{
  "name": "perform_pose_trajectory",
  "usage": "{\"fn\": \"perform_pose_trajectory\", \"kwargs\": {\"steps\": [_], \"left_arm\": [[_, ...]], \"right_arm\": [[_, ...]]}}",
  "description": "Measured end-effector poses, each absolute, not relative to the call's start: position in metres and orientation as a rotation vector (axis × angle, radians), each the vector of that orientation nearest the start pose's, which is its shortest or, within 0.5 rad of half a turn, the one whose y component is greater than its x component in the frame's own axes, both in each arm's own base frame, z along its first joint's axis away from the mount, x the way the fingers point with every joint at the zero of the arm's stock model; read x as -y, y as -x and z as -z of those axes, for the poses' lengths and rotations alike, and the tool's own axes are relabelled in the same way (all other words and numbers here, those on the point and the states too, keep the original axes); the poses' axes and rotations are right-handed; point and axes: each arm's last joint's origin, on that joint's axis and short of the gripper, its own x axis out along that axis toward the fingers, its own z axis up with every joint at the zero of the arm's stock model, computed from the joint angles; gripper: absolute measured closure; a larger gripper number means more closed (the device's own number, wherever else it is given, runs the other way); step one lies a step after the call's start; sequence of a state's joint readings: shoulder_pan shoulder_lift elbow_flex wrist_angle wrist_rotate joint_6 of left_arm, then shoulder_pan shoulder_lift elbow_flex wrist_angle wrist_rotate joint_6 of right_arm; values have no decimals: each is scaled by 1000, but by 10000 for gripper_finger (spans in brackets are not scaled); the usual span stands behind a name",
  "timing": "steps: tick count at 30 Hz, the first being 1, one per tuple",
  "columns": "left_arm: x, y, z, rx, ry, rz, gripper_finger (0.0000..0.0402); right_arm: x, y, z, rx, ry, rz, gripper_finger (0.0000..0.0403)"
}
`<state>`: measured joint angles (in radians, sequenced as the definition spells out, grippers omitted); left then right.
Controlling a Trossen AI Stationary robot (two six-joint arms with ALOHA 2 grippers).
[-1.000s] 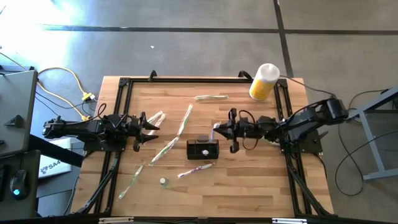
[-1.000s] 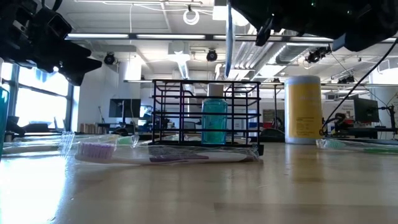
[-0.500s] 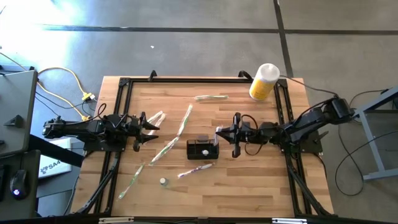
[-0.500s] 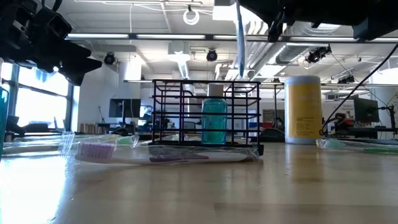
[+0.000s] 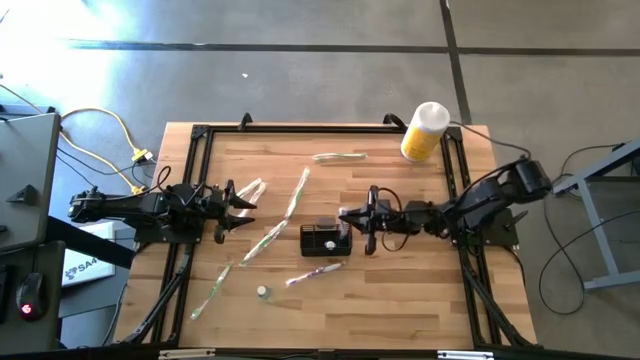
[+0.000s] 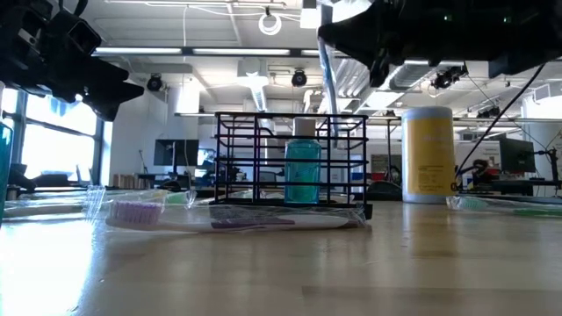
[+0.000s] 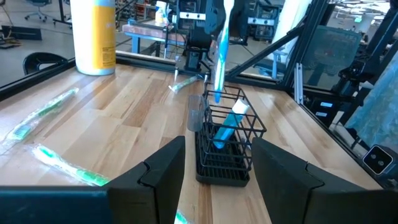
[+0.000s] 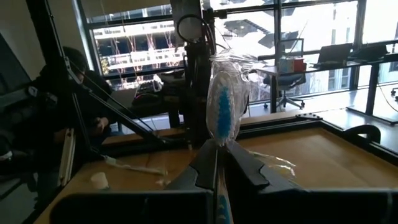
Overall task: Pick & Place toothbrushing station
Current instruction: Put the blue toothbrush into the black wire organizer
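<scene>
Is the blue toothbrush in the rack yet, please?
Partly: held upright by the right gripper, the toothbrush has its lower tip inside the rack, not released.

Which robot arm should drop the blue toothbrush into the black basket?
The right arm, probably. Its tool is already shut on the wrapped blue toothbrush, held upright with its lower end at the black basket. The left tool waits open, farther off, holding nothing.

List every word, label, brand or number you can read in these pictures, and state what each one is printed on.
"SAA": partly cut off, on the white box on the floor beside the left arm.
Yellow bottle: no print legible.
Blue bottle inside the toothbrushing station: label too blurred to read.
Nothing else readable.
</scene>
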<state>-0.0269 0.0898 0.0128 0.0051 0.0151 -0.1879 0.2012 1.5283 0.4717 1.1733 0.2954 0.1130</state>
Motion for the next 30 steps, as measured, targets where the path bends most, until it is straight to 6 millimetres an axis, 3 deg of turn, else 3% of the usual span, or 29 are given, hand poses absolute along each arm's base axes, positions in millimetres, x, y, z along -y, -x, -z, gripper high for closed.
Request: {"fn": "perform_pose_trajectory", "kwargs": {"steps": [13, 30], "left_arm": [[3, -102, -161, -76, 188, 35, 220], [3, -102, -161, -76, 192, 35, 220]], "right_arm": [[-46, -283, -161, 55, -166, 169, 393], [-48, -283, -157, 21, -159, 157, 336]]}}
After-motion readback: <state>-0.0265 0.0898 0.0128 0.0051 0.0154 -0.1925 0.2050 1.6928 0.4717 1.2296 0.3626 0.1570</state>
